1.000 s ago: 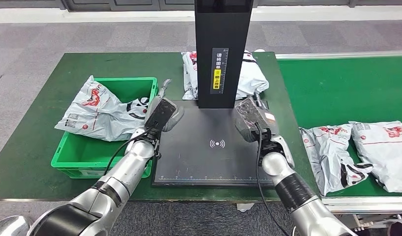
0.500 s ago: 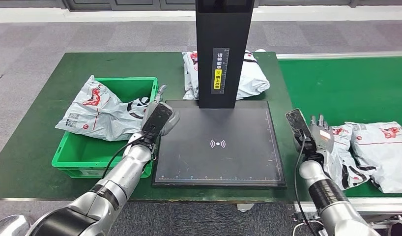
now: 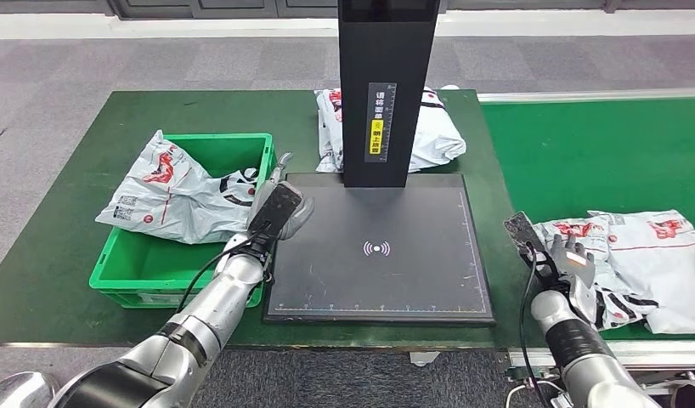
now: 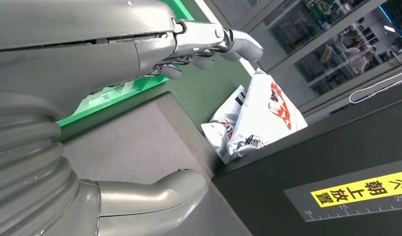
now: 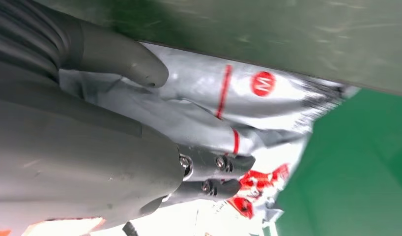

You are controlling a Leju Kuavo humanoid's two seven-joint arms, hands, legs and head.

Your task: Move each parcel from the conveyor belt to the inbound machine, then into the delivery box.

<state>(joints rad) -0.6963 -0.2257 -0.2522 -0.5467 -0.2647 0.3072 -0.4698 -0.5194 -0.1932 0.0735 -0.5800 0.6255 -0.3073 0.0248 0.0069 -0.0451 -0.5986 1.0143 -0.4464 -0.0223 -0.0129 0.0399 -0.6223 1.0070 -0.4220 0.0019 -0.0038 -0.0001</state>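
The open right hand (image 3: pixel 567 255) touches the near parcel (image 3: pixel 582 263) on the conveyor belt (image 3: pixel 582 153); thin film may slip, while the left hand (image 3: pixel 276 204) waits empty.

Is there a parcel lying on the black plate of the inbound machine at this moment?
No, the black plate lies bare in the head view; parcels are in the green box and on the belt.

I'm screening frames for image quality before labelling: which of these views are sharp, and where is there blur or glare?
Head view: even light, sharp across the green plastic delivery box and black scanner platform. Left wrist view: the grey left hand is close and soft, the yellow label readable. Right wrist view: the green belt is blurred, and the glossy white parcel bag shows glare beside the right hand.
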